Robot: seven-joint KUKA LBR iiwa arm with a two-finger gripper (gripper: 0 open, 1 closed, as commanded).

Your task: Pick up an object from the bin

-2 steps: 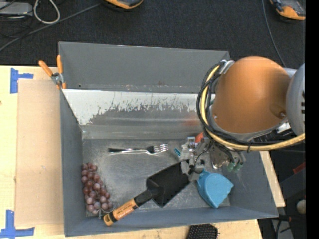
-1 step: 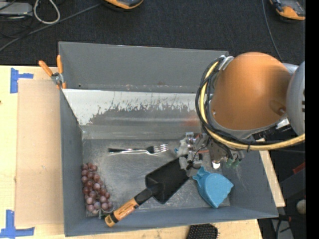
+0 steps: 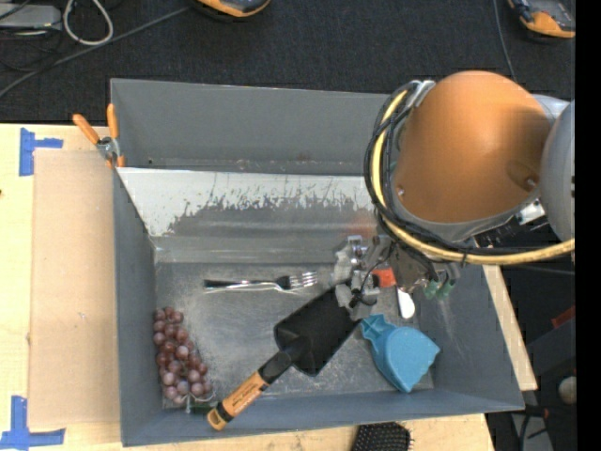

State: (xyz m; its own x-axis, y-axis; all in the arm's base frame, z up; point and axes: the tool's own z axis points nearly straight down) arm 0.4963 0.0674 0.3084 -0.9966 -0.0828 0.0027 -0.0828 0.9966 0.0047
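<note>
Hovering gripper (image 3: 355,289) | at upper edge of black spatula (image 3: 315,334) | open or closed: cannot tell

BIN FROM ABOVE: A single camera looks down into the bin (image 3: 136,327) from above, set slightly toward 6 o'clock, so the far wall (image 3: 244,125) at 12 o'clock shows its inner face. The bin takes up most of the view, seen from close by. The arm (image 3: 465,148) enters from 3 o'clock, nearer the lens. Dark floor (image 3: 329,36) runs beyond at 12 o'clock.
</note>
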